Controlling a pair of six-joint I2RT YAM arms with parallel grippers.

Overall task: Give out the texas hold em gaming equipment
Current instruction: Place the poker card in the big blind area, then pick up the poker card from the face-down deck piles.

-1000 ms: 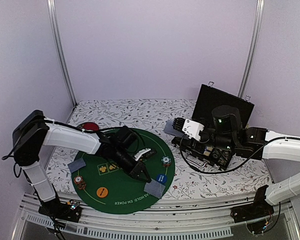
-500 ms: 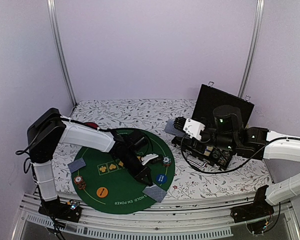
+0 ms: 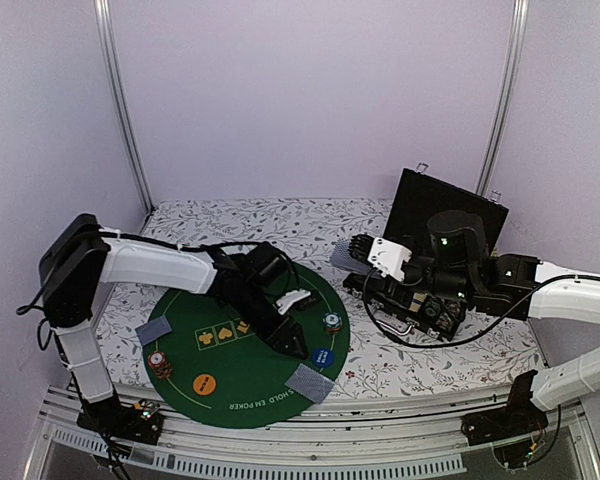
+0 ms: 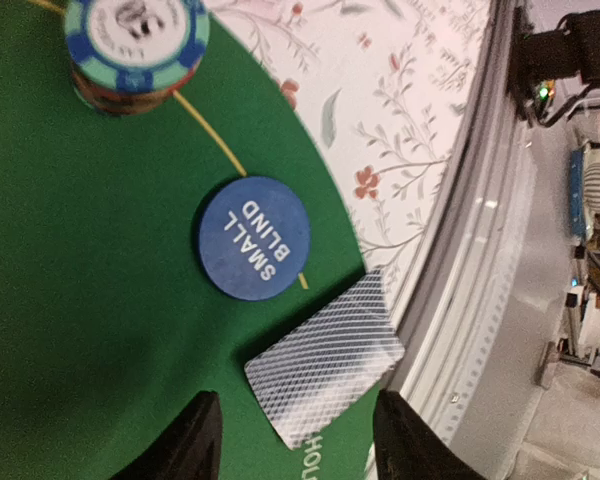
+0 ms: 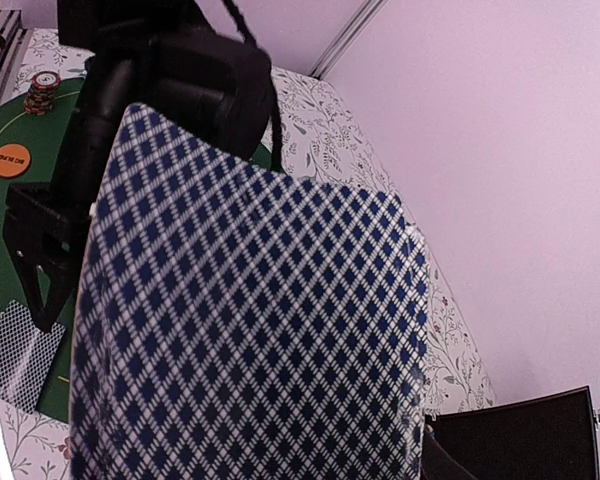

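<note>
A playing card (image 4: 325,357) with a blue-grey patterned back lies flat on the green mat (image 3: 242,395) at its front right edge. My left gripper (image 4: 298,450) hovers over its near end, open and holding nothing. In the top view that gripper (image 3: 292,345) sits just left of the blue button (image 3: 323,357), and the card (image 3: 312,381) lies in front of both. The button reads SMALL BLIND (image 4: 252,237), with a chip stack (image 4: 135,45) beyond it. My right gripper (image 3: 352,252) holds a stack of playing cards (image 5: 250,330) that hides its fingertips.
Another card (image 3: 154,330), a second chip stack (image 3: 159,362) and an orange button (image 3: 206,382) lie on the mat's left side. An open black case (image 3: 450,215) stands behind the right arm. The metal table rail (image 4: 480,300) runs right beside the released card.
My left gripper has opened, leaving the card flat on the mat's front right edge, and the left arm has shifted a little. The right arm has not moved.
</note>
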